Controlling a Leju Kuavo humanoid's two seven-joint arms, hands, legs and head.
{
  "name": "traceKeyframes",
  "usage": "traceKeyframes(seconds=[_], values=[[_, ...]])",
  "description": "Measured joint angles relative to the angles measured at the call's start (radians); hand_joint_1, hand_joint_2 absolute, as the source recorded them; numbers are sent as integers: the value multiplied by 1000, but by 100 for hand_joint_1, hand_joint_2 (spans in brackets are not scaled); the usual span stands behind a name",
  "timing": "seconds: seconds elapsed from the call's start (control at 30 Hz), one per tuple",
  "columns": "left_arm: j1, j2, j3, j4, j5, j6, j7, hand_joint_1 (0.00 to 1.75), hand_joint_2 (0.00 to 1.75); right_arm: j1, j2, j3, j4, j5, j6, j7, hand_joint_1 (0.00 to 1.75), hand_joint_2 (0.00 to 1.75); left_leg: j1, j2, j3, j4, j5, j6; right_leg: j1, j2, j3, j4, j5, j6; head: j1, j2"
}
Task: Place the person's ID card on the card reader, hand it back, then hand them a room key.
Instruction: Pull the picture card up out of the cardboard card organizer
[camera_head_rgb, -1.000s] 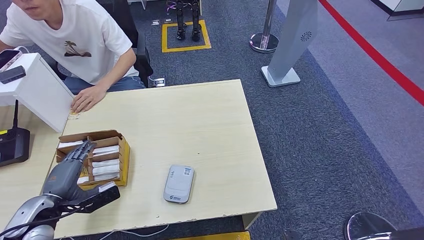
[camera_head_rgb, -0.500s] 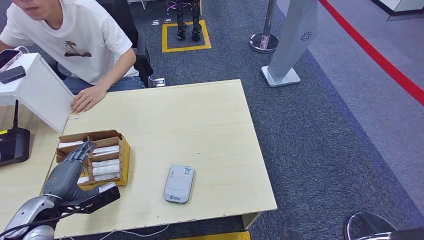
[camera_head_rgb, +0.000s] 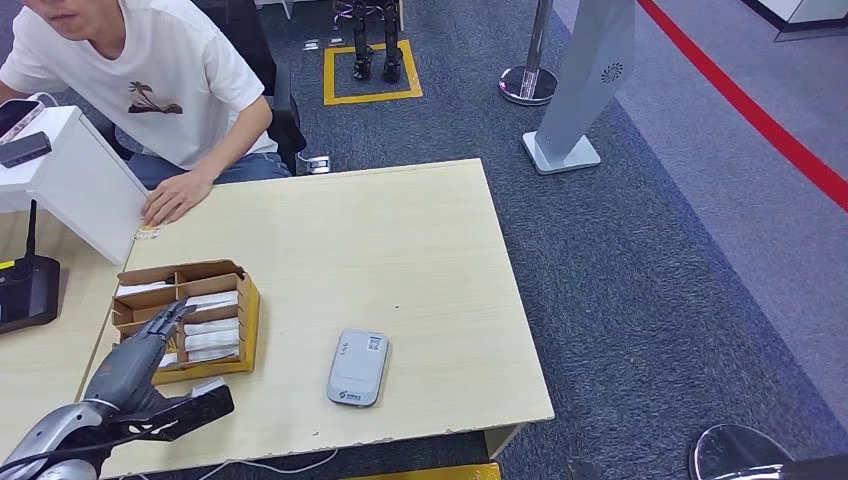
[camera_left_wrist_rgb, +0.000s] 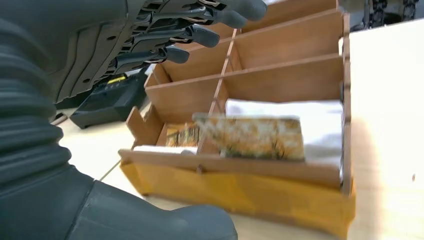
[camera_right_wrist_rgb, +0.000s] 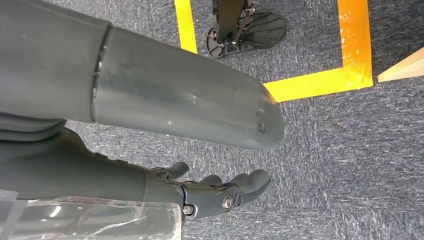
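The room key cards (camera_head_rgb: 212, 338) are stacked in a brown divided box (camera_head_rgb: 243, 290) at the lower left of the head view, on the worktop (camera_head_rgb: 400, 250). The left hand (camera_head_rgb: 140, 355) is held over the box, fingers (camera_left_wrist_rgb: 200, 35) spread, nothing grasped. The right hand (camera_right_wrist_rgb: 215, 192) is hung loose and released. Two cards could be pinched together, or the box pushed. The card reader (camera_head_rgb: 358, 367) is lying lower centre.

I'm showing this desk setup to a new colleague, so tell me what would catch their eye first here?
Probably the left robot hand, fingers spread and reaching over the near end of the wooden card box at the table's left side, where white cards lie in its compartments. Next, the grey card reader lying alone near the table's front edge. Across the table a person in a white T-shirt sits with a hand resting on the far left corner.
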Motion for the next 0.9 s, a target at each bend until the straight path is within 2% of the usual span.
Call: traceKeyframes(seconds=[0.37, 0.9], values=[[81, 20, 15, -3, 18, 1, 13, 0, 175, 0, 0, 4, 0, 3, -3, 3, 0, 0, 0, 0, 0, 0, 0, 0, 0, 0, 0, 0, 0, 0, 0, 0], [106, 20, 17, -24, -3, 21, 21, 0, 175, 0, 0, 10, 0, 9, 3, 4, 0, 0, 0, 0, 0, 0, 0, 0, 0, 0, 0, 0, 0, 0, 0, 0]])
